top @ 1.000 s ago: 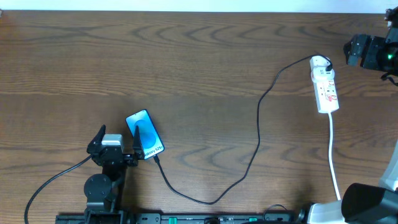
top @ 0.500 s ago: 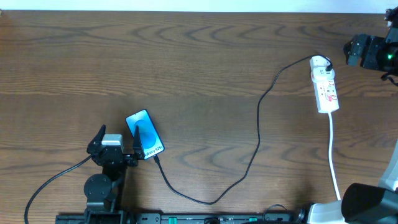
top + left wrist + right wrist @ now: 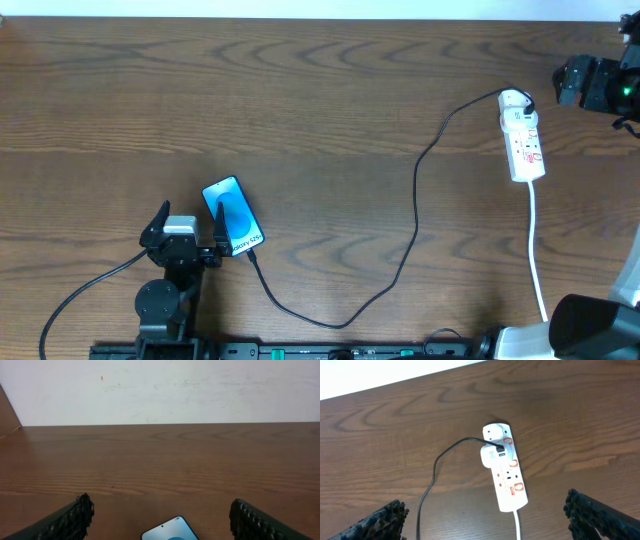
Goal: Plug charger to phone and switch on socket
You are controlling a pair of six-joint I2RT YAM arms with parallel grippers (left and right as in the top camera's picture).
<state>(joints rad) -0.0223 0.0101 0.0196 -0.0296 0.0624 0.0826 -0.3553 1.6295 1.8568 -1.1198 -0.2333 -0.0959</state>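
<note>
Evidently nothing stirs: both your arms hang exactly as they did a second ago, with the task seemingly done.

Your left gripper (image 3: 187,232), jaws spread wide and empty, sits just beside the small black-framed smartphone with the bright blue screen (image 3: 233,216). The long thin black charger cable (image 3: 416,200) meets the phone's lower end, though you cannot tell whether the tip is fully seated. Your right gripper (image 3: 490,522), equally wide and holding nothing, hovers near the narrow white power strip with red marks (image 3: 522,140) on the dark wooden table (image 3: 320,90). By the look of it, nothing remains but to draw your arms back.
</note>
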